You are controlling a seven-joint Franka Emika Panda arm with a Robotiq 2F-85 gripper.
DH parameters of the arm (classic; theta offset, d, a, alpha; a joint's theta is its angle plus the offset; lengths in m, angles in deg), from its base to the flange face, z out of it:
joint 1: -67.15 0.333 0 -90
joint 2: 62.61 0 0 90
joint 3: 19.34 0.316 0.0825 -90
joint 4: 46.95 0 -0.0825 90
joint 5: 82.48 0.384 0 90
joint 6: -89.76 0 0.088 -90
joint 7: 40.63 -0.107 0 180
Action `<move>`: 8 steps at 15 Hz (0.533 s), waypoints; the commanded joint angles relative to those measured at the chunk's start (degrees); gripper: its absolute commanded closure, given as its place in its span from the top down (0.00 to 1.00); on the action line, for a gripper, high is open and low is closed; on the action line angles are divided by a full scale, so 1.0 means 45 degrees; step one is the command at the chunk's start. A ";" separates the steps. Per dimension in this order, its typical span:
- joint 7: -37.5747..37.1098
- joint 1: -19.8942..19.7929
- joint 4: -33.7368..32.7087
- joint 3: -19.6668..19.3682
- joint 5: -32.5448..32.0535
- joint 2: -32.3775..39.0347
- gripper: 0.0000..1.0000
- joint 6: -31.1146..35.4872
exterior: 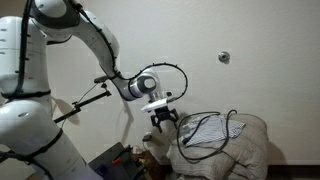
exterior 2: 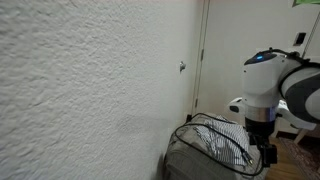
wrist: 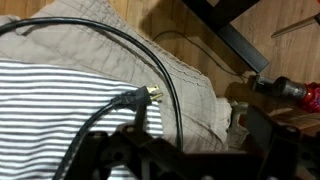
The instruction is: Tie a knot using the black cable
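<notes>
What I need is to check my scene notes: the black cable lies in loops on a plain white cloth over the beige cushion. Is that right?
Not quite. The cloth is not plain white. The wrist view shows the black cable lying on a striped cloth, dark lines on white. The rest holds: the cable lies in loops over the beige cushion.

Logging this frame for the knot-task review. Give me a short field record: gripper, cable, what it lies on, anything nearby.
gripper: open, holding nothing, hanging over the bundle's edge
black cable: loose curves across the cloth, not between the jaws
plug: the cable's pronged end, lying on the striped cloth just ahead of the gripper in the wrist view
support: striped cloth on a beige cloth bundle
knot: none visible in these views
nearby: red-handled tool on the wooden floor
</notes>
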 commanded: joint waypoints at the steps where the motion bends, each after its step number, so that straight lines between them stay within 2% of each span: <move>1: -0.0726 -0.0148 0.0103 -0.0403 0.0079 -0.0345 1.00 -0.0096; 4: -0.0615 -0.0606 -0.0053 -0.0240 0.0770 -0.0009 1.00 0.0285; 8: -0.0500 -0.0462 -0.0028 -0.0308 0.0453 0.0025 1.00 0.0066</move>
